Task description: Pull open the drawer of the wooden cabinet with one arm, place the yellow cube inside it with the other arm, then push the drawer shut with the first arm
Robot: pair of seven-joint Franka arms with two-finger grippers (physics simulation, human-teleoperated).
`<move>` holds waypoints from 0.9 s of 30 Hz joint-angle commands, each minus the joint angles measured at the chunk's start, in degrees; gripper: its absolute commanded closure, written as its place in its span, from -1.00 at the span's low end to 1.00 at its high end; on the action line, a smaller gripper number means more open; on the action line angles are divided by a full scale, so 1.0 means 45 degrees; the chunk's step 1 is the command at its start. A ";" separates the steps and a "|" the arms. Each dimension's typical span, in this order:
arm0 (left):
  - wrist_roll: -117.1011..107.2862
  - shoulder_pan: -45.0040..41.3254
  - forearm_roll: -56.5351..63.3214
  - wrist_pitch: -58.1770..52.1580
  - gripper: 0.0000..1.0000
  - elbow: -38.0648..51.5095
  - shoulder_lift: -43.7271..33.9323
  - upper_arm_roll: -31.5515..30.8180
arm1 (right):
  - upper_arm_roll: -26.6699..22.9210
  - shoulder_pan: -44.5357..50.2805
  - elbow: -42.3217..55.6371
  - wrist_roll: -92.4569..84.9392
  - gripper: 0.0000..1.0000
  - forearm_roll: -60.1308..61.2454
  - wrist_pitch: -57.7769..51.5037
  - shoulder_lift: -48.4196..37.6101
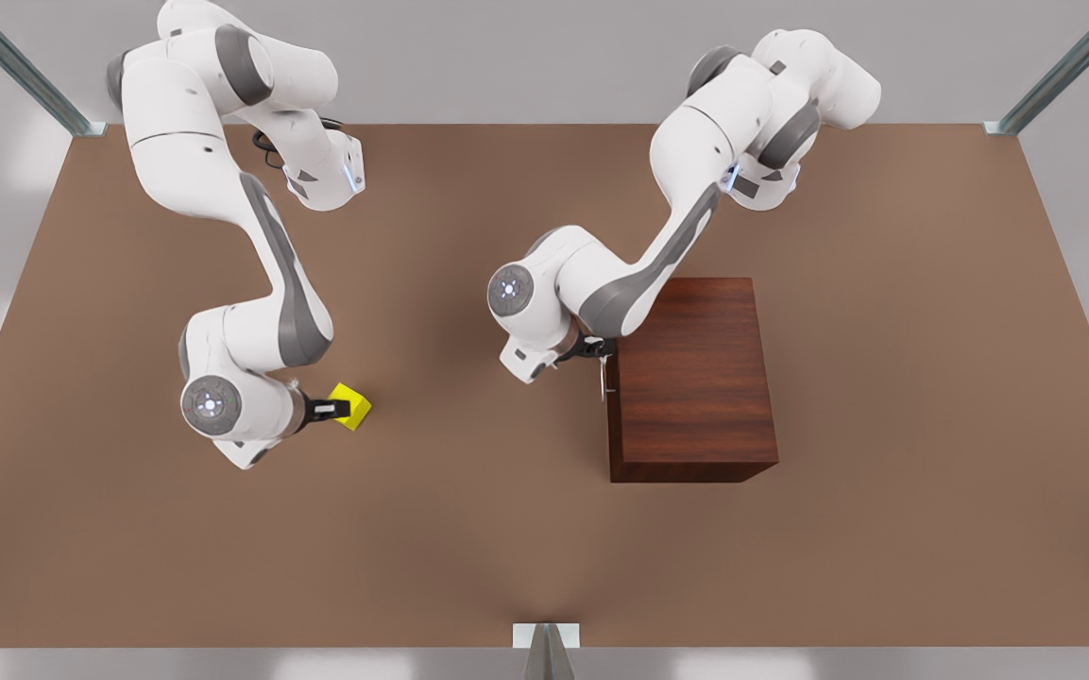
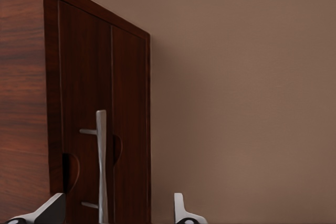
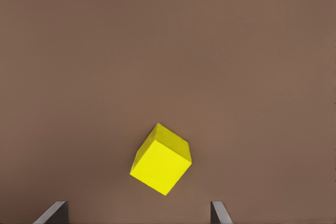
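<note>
On the brown table (image 1: 506,529) in the front view stand two white arms, one wooden cabinet (image 1: 692,378) and one yellow cube (image 1: 352,406). The arm on the front view's left reaches low, and its right gripper (image 1: 336,409) sits right at the cube, apparently just above it; how far its fingers are parted cannot be read from here. The arm on the front view's right bends down to the cabinet's front face, where the left gripper (image 1: 601,349) is at the thin silver handle (image 1: 604,378). The drawer appears closed, flush with the cabinet.

From the left wrist view, the cabinet's front (image 2: 102,114) carries one silver bar handle (image 2: 101,166), which lies beyond the two spread fingertips (image 2: 185,211) of the left gripper (image 2: 113,211). The fingers are still above the bar, not yet around it.

From the right wrist view, the single cube (image 3: 160,159) lies on the table, turned cornerwise, just ahead of the right gripper (image 3: 137,213). Its two fingertips (image 3: 52,213) are wide apart, broader than the cube, holding nothing.
</note>
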 commanded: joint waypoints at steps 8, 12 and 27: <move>-0.2281 0.0040 0.0074 0.0627 -1.00 0.0084 0.0547 0.0175 | -0.0101 -0.0213 -0.4020 0.5626 -1.00 -0.0151 0.5255 -0.1233; -0.1870 0.0040 0.0074 0.0627 -1.00 0.0064 0.0664 0.0175 | -0.0179 -0.0213 -0.4665 0.5645 -1.00 -0.0151 0.6095 -0.1096; -0.1909 0.0059 -0.0023 0.1057 -1.00 0.0064 0.1075 0.0117 | -0.0219 -0.0232 -0.5036 0.5626 -1.00 -0.0210 0.6564 -0.0217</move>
